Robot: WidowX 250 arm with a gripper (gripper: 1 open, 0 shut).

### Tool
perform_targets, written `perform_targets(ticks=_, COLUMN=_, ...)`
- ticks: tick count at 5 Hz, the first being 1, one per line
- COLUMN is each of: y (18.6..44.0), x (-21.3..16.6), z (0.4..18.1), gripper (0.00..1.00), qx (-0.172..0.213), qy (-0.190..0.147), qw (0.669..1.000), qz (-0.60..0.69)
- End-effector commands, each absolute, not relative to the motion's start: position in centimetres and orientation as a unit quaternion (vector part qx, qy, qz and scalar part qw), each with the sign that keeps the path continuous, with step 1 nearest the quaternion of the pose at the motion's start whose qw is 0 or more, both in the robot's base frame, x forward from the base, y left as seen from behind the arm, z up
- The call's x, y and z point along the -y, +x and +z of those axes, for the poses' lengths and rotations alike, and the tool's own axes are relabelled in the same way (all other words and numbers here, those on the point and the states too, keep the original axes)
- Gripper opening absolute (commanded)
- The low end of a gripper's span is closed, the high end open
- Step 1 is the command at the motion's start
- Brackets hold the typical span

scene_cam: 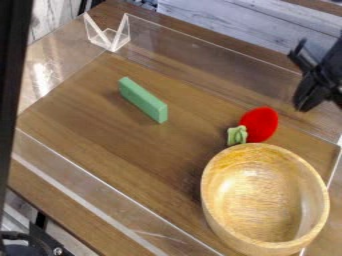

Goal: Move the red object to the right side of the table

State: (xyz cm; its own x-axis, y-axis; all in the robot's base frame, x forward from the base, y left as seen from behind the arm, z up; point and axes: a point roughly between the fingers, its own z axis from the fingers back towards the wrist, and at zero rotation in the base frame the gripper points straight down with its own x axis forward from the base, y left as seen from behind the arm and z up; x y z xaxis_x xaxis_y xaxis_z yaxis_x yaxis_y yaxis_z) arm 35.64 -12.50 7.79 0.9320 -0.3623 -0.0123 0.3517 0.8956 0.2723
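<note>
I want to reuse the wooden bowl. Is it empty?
Empty: the wooden bowl shows only bare wood inside; the red object lies outside its rim.

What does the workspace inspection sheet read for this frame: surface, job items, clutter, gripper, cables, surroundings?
Surface: brown wood-grain table edged with low clear acrylic walls.
Job's things: red object lies on the table's right part, just beyond the bowl's rim, green stub toward the left.
Clutter: wooden bowl, empty; green block lying flat; clear folded stand at the far corner.
Gripper: gripper at the right edge, shut, holding nothing, clear of the red object.
Cables: nothing seen.
Surroundings: dark upright at the left; blurred light background.
</note>
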Motion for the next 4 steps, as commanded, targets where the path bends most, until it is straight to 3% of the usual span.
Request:
perform_targets(ticks=1, y=35.86, x=13.07, z=10.85, gripper=0.0, qx=0.082, qy=0.12, qw=0.972, qz=-0.185)
perform_targets(ticks=2, y=35.69, x=13.65, z=10.59, gripper=1.0, qx=0.093, qy=0.116, qw=0.97, qz=-0.193)
perform_targets(ticks=4, y=36.47, x=13.05, z=10.14, gripper=1.0, qx=0.113, qy=0.108, qw=0.962, qz=-0.223)
